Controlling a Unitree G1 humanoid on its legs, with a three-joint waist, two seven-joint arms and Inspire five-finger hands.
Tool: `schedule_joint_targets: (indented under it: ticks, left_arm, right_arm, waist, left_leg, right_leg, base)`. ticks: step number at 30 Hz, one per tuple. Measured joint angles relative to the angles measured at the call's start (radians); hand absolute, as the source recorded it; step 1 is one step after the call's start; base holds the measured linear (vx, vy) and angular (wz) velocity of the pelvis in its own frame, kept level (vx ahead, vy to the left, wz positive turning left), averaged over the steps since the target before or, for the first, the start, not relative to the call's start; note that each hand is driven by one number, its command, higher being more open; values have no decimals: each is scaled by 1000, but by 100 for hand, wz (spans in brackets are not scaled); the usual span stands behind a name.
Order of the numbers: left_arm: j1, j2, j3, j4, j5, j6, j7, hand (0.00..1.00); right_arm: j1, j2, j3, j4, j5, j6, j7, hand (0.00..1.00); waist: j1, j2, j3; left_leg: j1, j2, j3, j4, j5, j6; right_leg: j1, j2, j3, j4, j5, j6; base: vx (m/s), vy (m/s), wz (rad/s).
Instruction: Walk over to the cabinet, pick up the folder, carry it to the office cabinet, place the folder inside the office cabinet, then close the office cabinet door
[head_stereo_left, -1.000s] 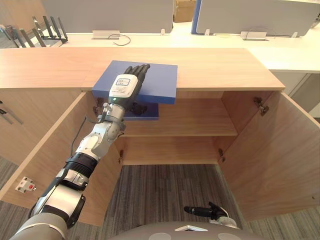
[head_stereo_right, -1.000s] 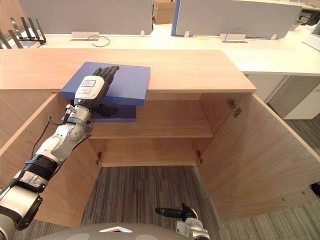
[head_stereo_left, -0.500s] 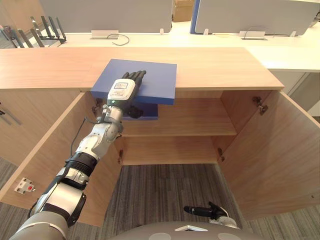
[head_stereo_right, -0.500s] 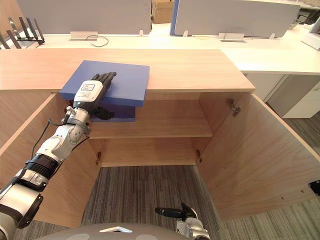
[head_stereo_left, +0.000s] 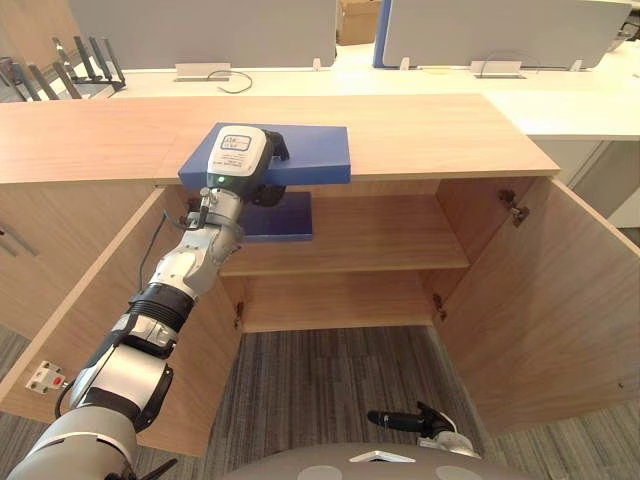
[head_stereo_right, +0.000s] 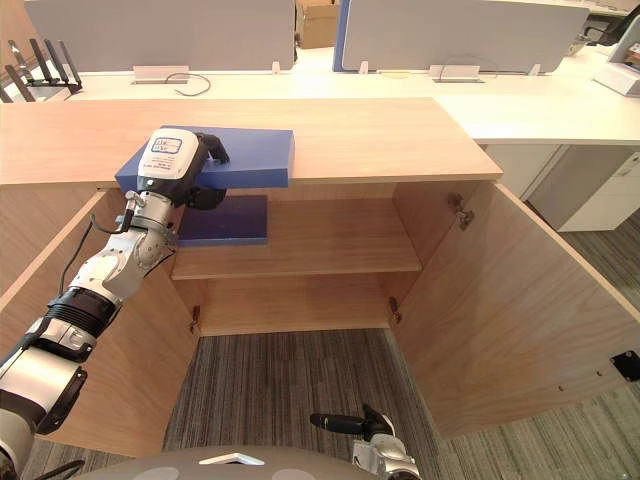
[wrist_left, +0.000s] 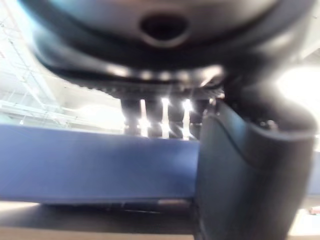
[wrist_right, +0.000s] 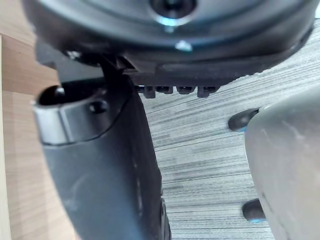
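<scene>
As the left wrist view shows, left fingers (wrist_left: 153, 120): curled over the folder (head_stereo_left: 310, 158), thumb beneath its front edge; grasping it
left hand (head_stereo_left: 238, 165): at the folder's near left corner
folder: on the surface (head_stereo_left: 430, 130), overhanging its front edge
right hand (head_stereo_left: 405, 422): low, fingers relaxed
cabinet doors (head_stereo_left: 545, 300): open

2 blue folders (head_stereo_left: 312, 153), 1 cabinet (head_stereo_left: 440, 128), 2 doors (head_stereo_left: 560, 300)
</scene>
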Motion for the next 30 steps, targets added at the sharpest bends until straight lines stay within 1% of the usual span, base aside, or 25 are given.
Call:
schedule_joint_targets:
  ticks: [4, 8, 11, 13, 14, 15, 17, 19, 20, 21, 22, 24, 25, 26, 29, 30]
  left_arm:
    - [-19, 1, -9, 33, 38, -2, 7, 0]
    - [-48, 2, -9, 70, 38, 1, 6, 0]
    - [-46, -2, -9, 54, 38, 6, 4, 0]
    - [-25, -5, -1, 5, 37, 25, 0, 0]
    - [13, -10, 8, -74, 37, 31, -2, 0]
    - [33, -14, 13, -109, 37, 32, -2, 0]
    - [111, -52, 45, -244, 36, 34, -2, 0]
    - [171, -102, 70, -350, 30, 32, -2, 0]
    - [221, -145, 90, -439, 18, 33, -2, 0]
    - [267, -186, 106, -530, -10, 28, -1, 0]
    - [296, -212, 118, -589, -33, 18, 4, 0]
    - [335, -252, 135, -680, -92, 6, 18, 0]
    - [353, -276, 157, -724, -157, -10, 25, 0]
    - [358, -282, 162, -733, -167, -12, 25, 0]
    - [406, -309, 195, -810, -294, -29, 27, 0]
    - [422, -314, 198, -831, -356, -42, 26, 0]
  right_arm:
    - [-1, -4, 0, 0, -1, -1, 0, 100]
    - [0, -13, 0, 0, 0, -1, -1, 100]
    - [1, -17, 0, 1, 0, -1, -3, 100]
    - [1, -18, 1, 1, 0, -1, -4, 100]
    - [2, -19, 2, 2, 0, 0, -5, 100]
    - [2, -19, 2, 2, 0, 0, -5, 100]
    - [3, -21, 3, 3, 0, 0, -9, 100]
    - [5, -21, 4, 5, -1, 1, -18, 100]
    - [7, -22, 4, 7, -1, 1, -22, 100]
    - [9, -22, 3, 7, -1, 2, -27, 100]
    - [10, -22, 3, 8, -2, 2, -30, 100]
    - [11, -22, -2, 13, -2, 2, -39, 100]
    - [12, -25, -6, 13, -2, 3, -40, 100]
    - [13, -25, -7, 13, -2, 3, -40, 100]
    - [21, -29, -19, 13, -2, 2, -40, 100]
    - [27, -29, -24, 13, -2, 2, -40, 100]
  waist:
    - [-2, 6, 0]
    - [-3, 12, -3]
    - [-2, 12, -3]
    - [-2, 12, -3]
    - [0, 12, -3]
    - [1, 12, -3]
    - [7, 13, -3]
    - [17, 13, -3]
    - [22, 14, -3]
    - [26, 14, -3]
    - [27, 15, -4]
    - [29, 19, -6]
    - [30, 25, -10]
    - [30, 26, -11]
    - [38, 39, -23]
    - [48, 42, -27]
  left_leg:
    - [0, 0, 8, 0, 0, 0]
    - [0, 0, 8, 0, 0, 0]
    - [0, 0, 8, 0, 0, 0]
    - [0, 0, 8, 0, 0, 0]
    - [0, -1, 7, 0, -1, 0]
    - [0, -1, 7, 0, -1, 1]
    - [0, -1, 5, 0, -2, 1]
    - [0, 0, 5, 0, -4, 1]
    - [0, 0, 7, 0, -7, -1]
    - [0, 0, 7, 0, -15, -8]
    - [1, 0, 6, -1, -17, -8]
    - [2, 0, 6, -1, -19, -8]
    - [6, 1, 6, -2, -22, -8]
    - [8, 1, 6, -2, -23, -8]
    - [10, 1, 5, -4, -25, -6]
    - [11, 1, 5, -4, -25, -5]
  right_leg:
    - [2, 0, 14, -21, 17, -3]
    - [2, -1, 15, -22, 19, -3]
    - [2, -1, 15, -22, 19, -3]
    - [2, -1, 15, -22, 19, -3]
    - [2, -2, 14, -23, 19, -4]
    - [2, -2, 14, -22, 19, -4]
    - [2, -2, 12, -19, 18, -4]
    - [2, -2, 13, -18, 18, -5]
    - [0, -2, 16, -16, 18, -4]
    - [0, -2, 17, -15, 18, -4]
    - [-1, -1, 18, -14, 17, -4]
    - [-1, -1, 19, -9, 16, -4]
    - [-5, 0, 21, 8, 7, -2]
    - [-6, 0, 21, 11, 5, -2]
    - [-19, 2, 23, 44, -14, -1]
    - [-19, 2, 23, 44, -15, 0]
  base:
    - [-5, -6, -10]
    - [-35, -35, -2]
    - [-28, -37, 0]
    - [-5, -15, 0]
    - [-7, -31, 0]
    - [-3, -40, 0]
    - [0, -36, 0]
    - [-12, -34, -2]
    - [-23, -41, -4]
    - [-24, -39, -5]
    - [0, 0, 0]
    - [-17, -21, -1]
    - [-36, -43, -3]
    - [-40, -44, -2]
    - [-18, -21, 0]
    - [-30, -38, 1]
